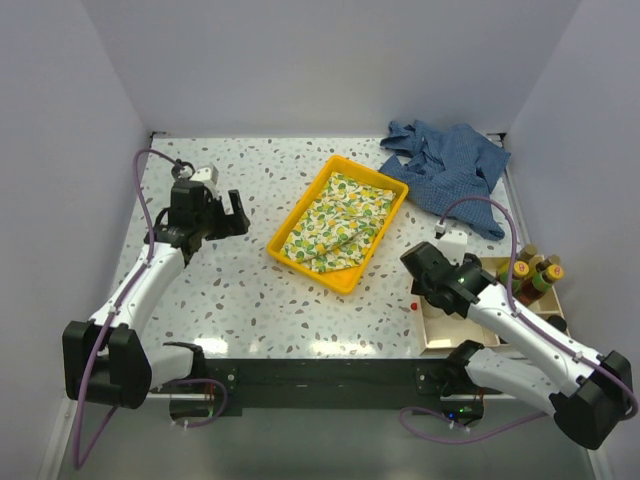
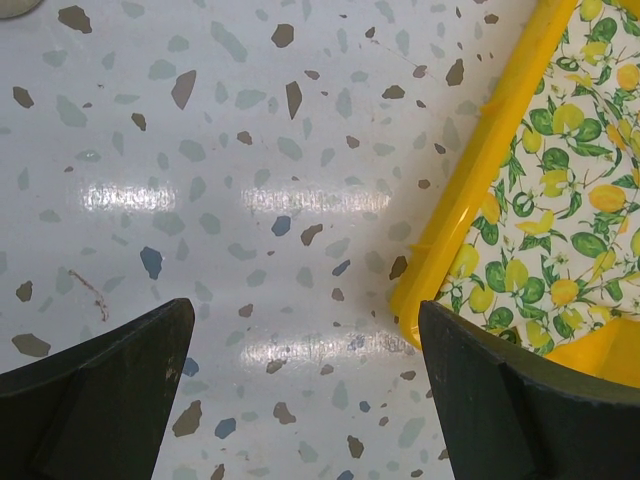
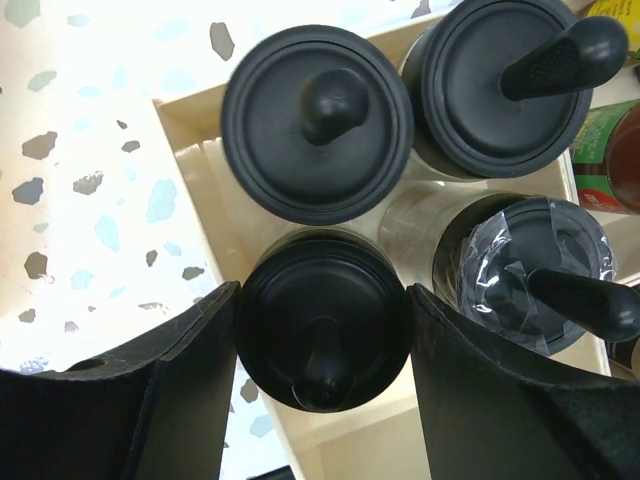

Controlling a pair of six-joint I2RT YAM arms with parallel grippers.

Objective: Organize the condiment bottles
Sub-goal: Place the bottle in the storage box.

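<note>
My right gripper (image 3: 322,345) is shut on a squat jar with a black lid (image 3: 322,318), its fingers pressing both sides of the lid. The jar stands at the left side of a cream box (image 3: 190,150). Three more black-lidded jars (image 3: 317,122) (image 3: 505,85) (image 3: 535,270) fill the box beside it. A green, red-labelled bottle (image 3: 610,155) shows at the right edge. In the top view, slim amber yellow-capped bottles (image 1: 535,275) stand behind the right arm. My left gripper (image 1: 222,208) is open and empty over bare table (image 2: 305,400).
A yellow tray (image 1: 340,225) lined with lemon-print cloth lies at the table's middle; its rim (image 2: 480,190) is just right of my left fingers. A blue cloth (image 1: 450,165) is crumpled at the back right. A small red thing (image 1: 412,306) lies left of the cream box (image 1: 440,335).
</note>
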